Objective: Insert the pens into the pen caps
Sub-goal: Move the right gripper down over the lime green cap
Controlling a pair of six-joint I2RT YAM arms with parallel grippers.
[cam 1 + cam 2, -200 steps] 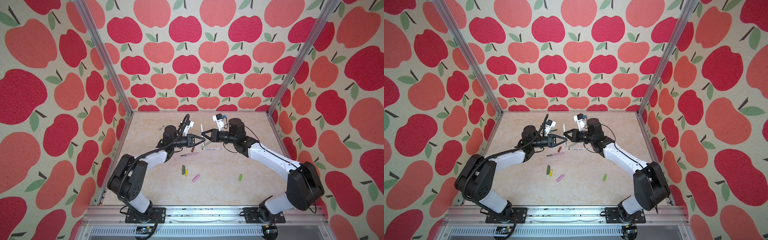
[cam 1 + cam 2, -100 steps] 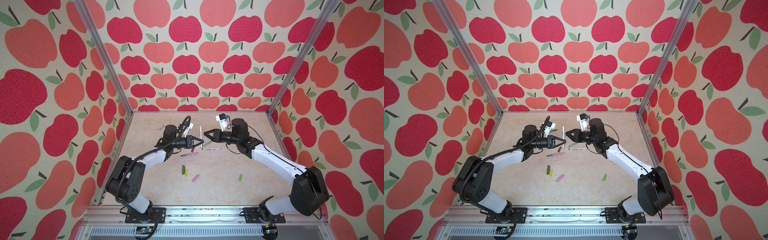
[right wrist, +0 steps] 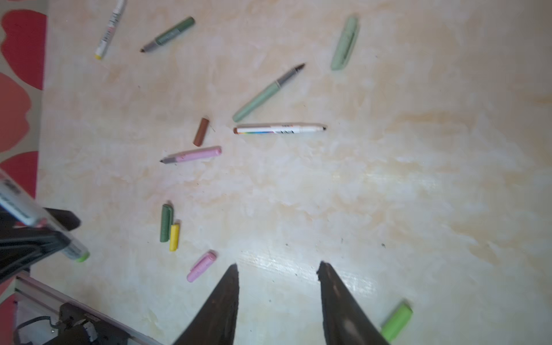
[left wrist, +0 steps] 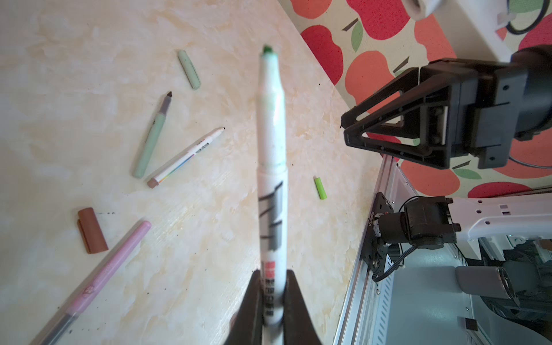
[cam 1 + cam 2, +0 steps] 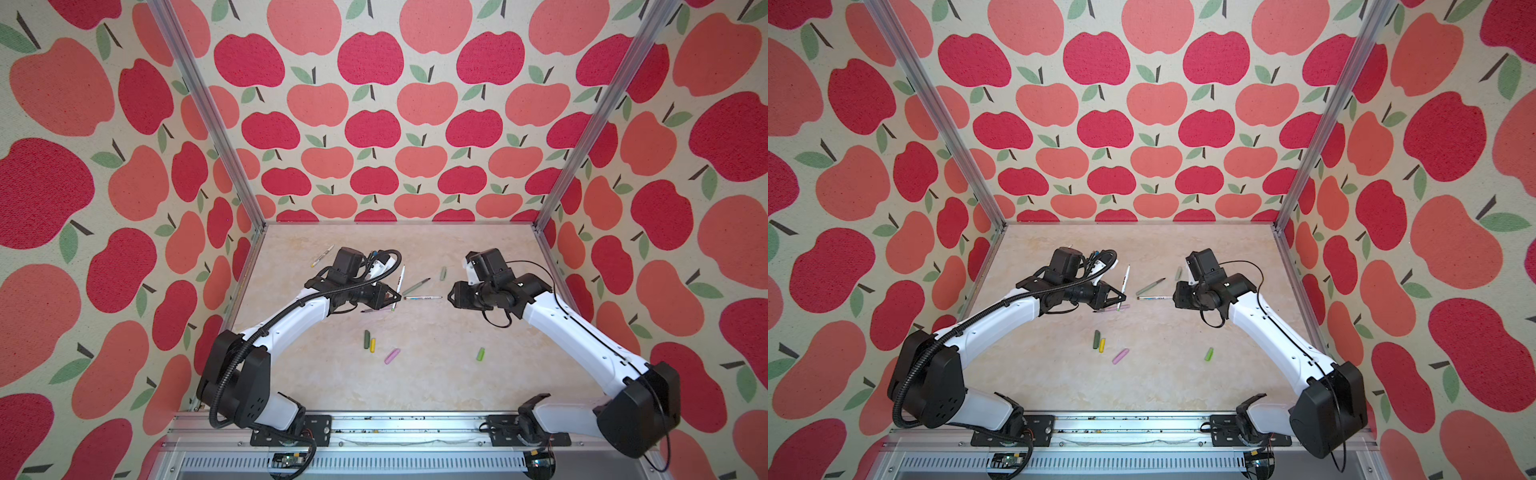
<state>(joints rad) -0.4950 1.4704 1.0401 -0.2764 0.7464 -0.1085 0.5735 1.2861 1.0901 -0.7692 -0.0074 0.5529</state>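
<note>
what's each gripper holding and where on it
Left gripper pinches the white pen near its back end. Right gripper is open, holding nothing.

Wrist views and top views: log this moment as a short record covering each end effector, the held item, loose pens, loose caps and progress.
left end effector: shut on white pen, green tip bare
right end effector: open, empty
loose pens on table: pink pen, sage pen, dark green pen, rainbow-print pen, yellow-ended pen
loose caps: sage cap, brown cap, dark green cap, yellow cap, pink cap, lime cap
capped pens: none
</note>
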